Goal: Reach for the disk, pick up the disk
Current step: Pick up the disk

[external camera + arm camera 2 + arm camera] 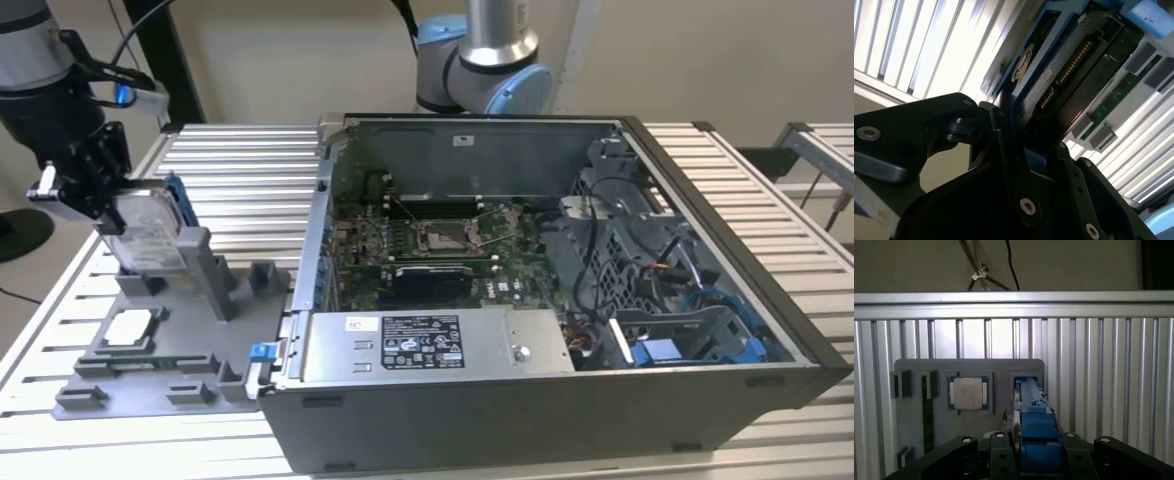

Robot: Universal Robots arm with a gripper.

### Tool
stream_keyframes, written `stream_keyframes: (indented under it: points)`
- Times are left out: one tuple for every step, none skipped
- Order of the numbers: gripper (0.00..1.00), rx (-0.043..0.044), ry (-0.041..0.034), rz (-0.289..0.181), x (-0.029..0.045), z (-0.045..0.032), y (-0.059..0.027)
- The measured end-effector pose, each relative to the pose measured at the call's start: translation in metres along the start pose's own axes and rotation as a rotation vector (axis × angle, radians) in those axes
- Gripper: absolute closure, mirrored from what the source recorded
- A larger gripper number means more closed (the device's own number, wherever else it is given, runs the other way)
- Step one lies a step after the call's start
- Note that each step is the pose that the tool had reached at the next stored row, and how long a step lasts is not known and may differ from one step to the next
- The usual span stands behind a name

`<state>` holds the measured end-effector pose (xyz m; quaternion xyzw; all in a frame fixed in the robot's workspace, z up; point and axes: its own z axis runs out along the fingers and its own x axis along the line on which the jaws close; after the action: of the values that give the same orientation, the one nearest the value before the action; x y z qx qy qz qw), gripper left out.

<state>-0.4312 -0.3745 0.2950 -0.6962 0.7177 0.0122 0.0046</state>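
Fingers (1010, 165) of the black gripper (118, 205) are closed narrowly on the top edge of the flat silver-grey metal disk (147, 238). The disk stands upright in a slotted grey plastic holder (200, 275), probably so that both faces are free for clamping.

The gripper hangs over the disk (147, 235) in its grey holder (174, 345) near the desk (254, 170) edge, while the tall computer case (534, 420) blocks the desk's middle.

Matt metal disk (142, 238), blue plastic bracket (1037, 436)
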Motion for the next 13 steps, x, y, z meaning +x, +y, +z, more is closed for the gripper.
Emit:
stream_keyframes:
  points:
    - [1.0, 0.0, 0.0, 0.0, 0.0, -0.001, 0.0]
    - [1.0, 0.0, 0.0, 0.0, 0.0, -0.002, 0.0]
    - [1.0, 0.0, 0.0001, 0.0, -0.0001, -0.0031, 0.0]
    - [1.0, 0.0, 0.0, 0.0, -0.0001, -0.0043, 0.0]
    - [1.0, -0.0001, 0.0001, 0.0, -0.0001, -0.0055, 0.0001]
    - [1.0, -0.0001, 0.0001, 0.0, -0.0002, -0.0067, 0.0001]
    - [1.0, 0.0, 0.0, 0.0, -0.0002, -0.008, 0.0001]
    - [1.0, 0.0, 0.0, 0.0, -0.0002, -0.0093, 0.0001]
    - [1.0, 0.0, 0.0, 0.0, -0.0003, -0.0105, 0.0001]
    - [1.0, 0.0, 0.0, 0.0, -0.0003, -0.0118, 0.0002]
    - [1.0, 0.0001, 0.0, 0.0, -0.0003, -0.0131, 0.0002]
    - [1.0, 0.0, 0.0, 0.0, -0.0004, -0.0144, 0.0001]
    - [1.0, 0.0, 0.0, 0.0, -0.0004, -0.016, 0.0002]
